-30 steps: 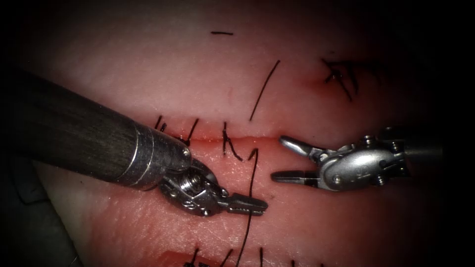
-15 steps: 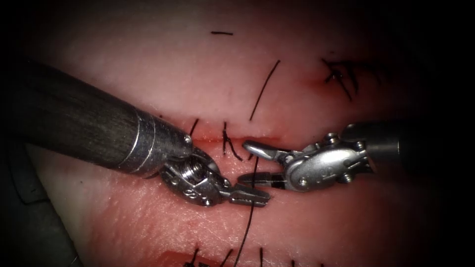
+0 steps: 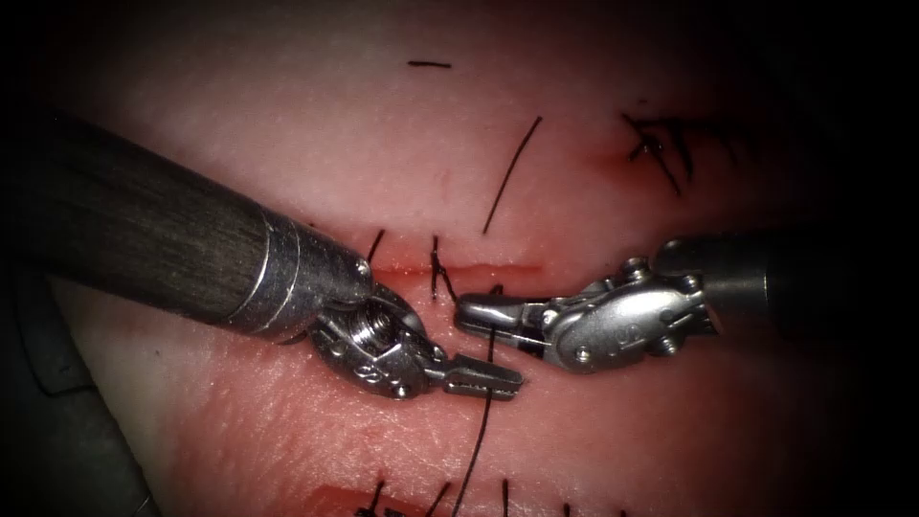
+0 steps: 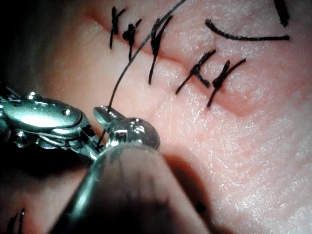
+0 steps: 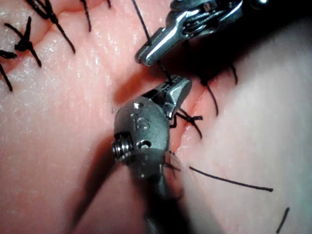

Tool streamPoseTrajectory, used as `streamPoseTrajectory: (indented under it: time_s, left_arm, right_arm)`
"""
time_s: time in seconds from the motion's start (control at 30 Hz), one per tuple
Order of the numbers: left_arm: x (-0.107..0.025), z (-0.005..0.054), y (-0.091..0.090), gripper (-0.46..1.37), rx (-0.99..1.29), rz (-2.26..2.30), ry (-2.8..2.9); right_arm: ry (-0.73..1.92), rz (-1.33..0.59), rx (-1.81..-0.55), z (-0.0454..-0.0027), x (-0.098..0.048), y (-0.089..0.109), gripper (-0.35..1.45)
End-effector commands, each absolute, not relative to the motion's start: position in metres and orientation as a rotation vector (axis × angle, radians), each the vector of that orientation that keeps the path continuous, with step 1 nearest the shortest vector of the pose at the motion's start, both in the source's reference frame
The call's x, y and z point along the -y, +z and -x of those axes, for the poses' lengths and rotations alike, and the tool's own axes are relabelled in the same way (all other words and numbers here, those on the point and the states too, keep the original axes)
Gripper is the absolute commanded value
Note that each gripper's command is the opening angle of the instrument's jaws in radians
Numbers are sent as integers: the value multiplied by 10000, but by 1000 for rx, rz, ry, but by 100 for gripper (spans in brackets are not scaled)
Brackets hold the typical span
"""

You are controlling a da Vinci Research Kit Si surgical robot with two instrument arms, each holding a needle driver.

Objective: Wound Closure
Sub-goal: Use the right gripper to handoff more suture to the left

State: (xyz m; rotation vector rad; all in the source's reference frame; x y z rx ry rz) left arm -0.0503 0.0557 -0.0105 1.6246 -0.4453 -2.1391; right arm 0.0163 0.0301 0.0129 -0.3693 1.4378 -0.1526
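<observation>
The cut (image 3: 503, 267) runs across the tissue (image 3: 316, 144), with a knotted stitch (image 3: 437, 278) on it. A dark thread (image 3: 476, 450) rises from the lower edge toward the cut. My left tool (image 3: 483, 381) is below the cut, jaws shut on this thread. Just above it, my right tool (image 3: 488, 314) has closed its jaws across the same thread. In the left wrist view the thread (image 4: 131, 53) runs down to the left tool (image 4: 106, 116), beside the right tool (image 4: 44, 117). In the right wrist view the right tool (image 5: 171, 92) pinches the thread under the left tool (image 5: 151, 51).
A loose cut piece of thread (image 3: 512, 172) lies on the tissue above the cut, and a shorter one (image 3: 429, 64) farther up. A cluster of stitches (image 3: 659, 144) sits at the upper right. More stitch ends (image 3: 440, 498) stand along the lower edge.
The right tool has moved left from beside the cut to the thread, and its open jaws have closed across it. The left tool has held its place on the thread.
</observation>
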Motion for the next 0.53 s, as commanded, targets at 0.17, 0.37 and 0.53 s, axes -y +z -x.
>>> streamPoseTrajectory:
  time_s: [0.17,0.37,0.53]
  left_arm:
    - [-556,504,-105,-35,445,-1623,-2139]
    - [-556,504,-106,-35,448,-1624,-2139]
    - [-555,504,-106,-35,449,-1624,-2139]
  right_arm:
    - [-132,385,-1413,-163,-300,129,-35]
    - [-133,383,-1415,-160,-301,129,-35]
    - [-139,385,-1415,-158,-301,128,-35]
